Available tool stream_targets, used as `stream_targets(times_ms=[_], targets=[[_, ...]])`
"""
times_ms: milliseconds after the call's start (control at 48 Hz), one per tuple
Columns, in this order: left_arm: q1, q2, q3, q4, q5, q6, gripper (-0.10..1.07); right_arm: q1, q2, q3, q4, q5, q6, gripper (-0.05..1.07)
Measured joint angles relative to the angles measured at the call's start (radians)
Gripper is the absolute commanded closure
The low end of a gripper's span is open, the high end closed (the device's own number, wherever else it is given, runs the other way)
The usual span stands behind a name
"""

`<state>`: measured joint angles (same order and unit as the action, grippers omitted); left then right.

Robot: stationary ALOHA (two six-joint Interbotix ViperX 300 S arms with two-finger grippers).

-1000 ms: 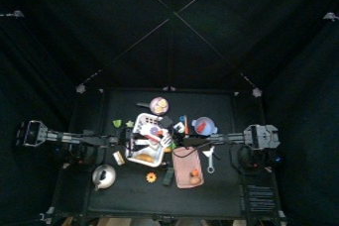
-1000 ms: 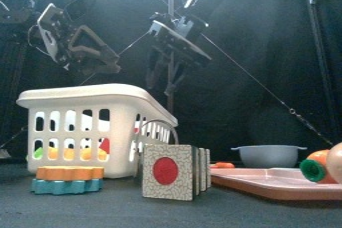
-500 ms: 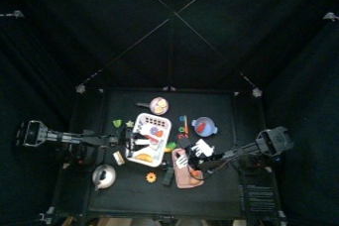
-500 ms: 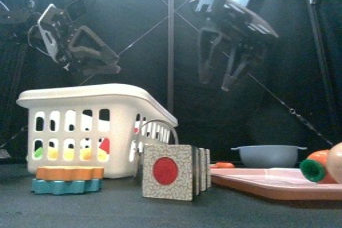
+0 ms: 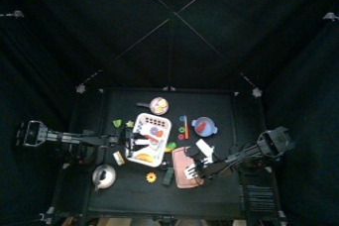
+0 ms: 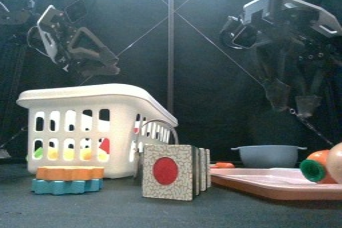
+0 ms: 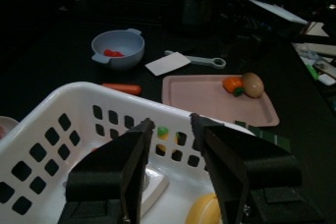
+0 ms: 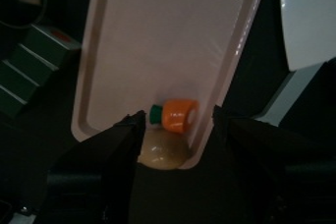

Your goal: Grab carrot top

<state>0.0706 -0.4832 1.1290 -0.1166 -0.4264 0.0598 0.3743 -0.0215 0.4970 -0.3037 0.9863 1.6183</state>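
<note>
Two pincers are in play over the black counter. The right pincer hangs with its jaws spread above the pink tray, nothing between them. On that tray, near one short end, lies the carrot top, an orange piece with a bit of green, touching a pale rounded piece just beside it; in the front view the carrot top sits at the tray's right end, well below the pincer. The left pincer hovers over the white basket with its jaws apart, holding nothing. A blue bowl with something red inside stands near the tray, a white spatula beside it, and an orange-handled utensil lies between bowl and basket. In front of the basket stands a row of small blocks, the front one with a red dot.
</note>
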Motion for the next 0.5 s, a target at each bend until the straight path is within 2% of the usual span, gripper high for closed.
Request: stream_targets(times_ms=[250,500], targets=[[0.006,0.002,0.002,-0.002,0.0,-0.002,0.2,0.008,0.058,-0.003,0.08,-0.086,-0.012,0.13],[0.011,0.0,0.003,-0.002,0.0,-0.002,0.2,0.008,0.094,0.0,0.091,-0.092,-0.012,0.13]])
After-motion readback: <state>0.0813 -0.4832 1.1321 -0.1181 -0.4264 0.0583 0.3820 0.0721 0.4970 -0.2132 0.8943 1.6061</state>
